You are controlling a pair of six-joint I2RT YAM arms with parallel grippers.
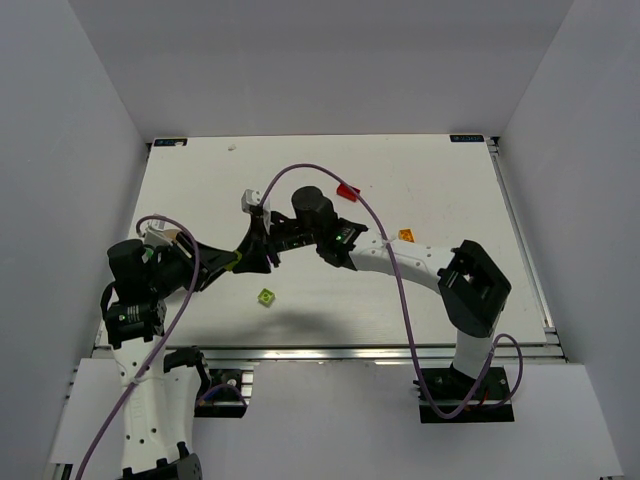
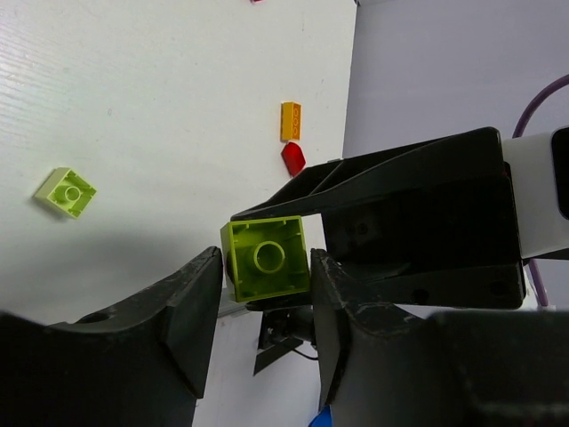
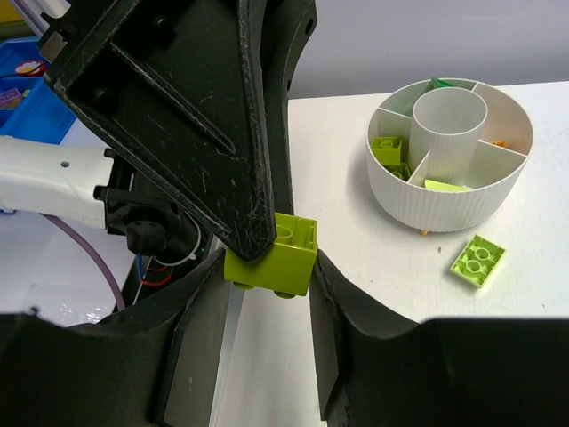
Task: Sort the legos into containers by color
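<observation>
A lime green lego [image 2: 267, 258] hangs above the table where my two grippers meet, crosswise to each other. My left gripper [image 2: 265, 277] has its pads against two sides of it, hollow underside facing the camera. My right gripper [image 3: 267, 267] presses its other two sides [image 3: 276, 253]. In the top view the left gripper [image 1: 229, 259] and right gripper [image 1: 275, 240] touch tips. The white divided dish [image 3: 449, 200] stands on the table, holding lime, dark green and orange legos. The arms hide it in the top view.
A loose lime lego [image 3: 477, 261] lies by the dish; one also shows in the top view [image 1: 265, 296]. A red lego [image 1: 347, 190] and an orange lego [image 1: 406, 235] lie to the right. The table's near edge and blue bins [image 3: 27, 98] are close.
</observation>
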